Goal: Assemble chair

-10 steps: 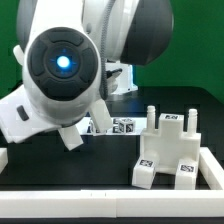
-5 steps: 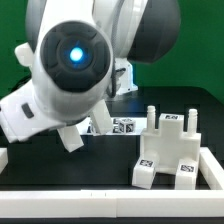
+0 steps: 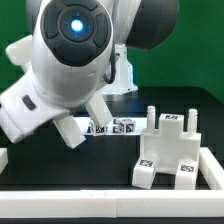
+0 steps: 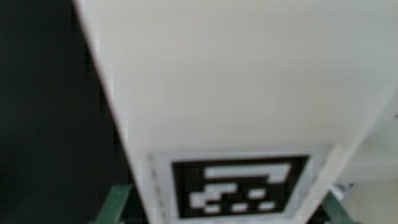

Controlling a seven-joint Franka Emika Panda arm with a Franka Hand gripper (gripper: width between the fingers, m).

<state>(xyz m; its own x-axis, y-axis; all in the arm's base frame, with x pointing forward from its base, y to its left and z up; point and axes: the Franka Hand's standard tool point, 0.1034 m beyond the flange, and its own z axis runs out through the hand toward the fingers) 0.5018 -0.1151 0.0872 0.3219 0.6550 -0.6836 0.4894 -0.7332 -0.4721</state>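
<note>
Low off-arm camera, close-up wrist camera.
The exterior view looks across the black tabletop [image 3: 80,172], with the bulky white robot arm [image 3: 70,70] looming close to it. The wrist view sits hard against a white tagged plastic slab [image 4: 214,80]. Any overlap is unclear.

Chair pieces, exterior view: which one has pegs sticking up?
The large block at the exterior view's right, its pegs upright; the small tagged pieces show none.

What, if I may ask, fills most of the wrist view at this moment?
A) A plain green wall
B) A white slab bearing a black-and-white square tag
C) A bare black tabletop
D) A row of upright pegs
B: a white slab spans nearly the whole wrist view, with a black-and-white square tag printed on its face.
</note>
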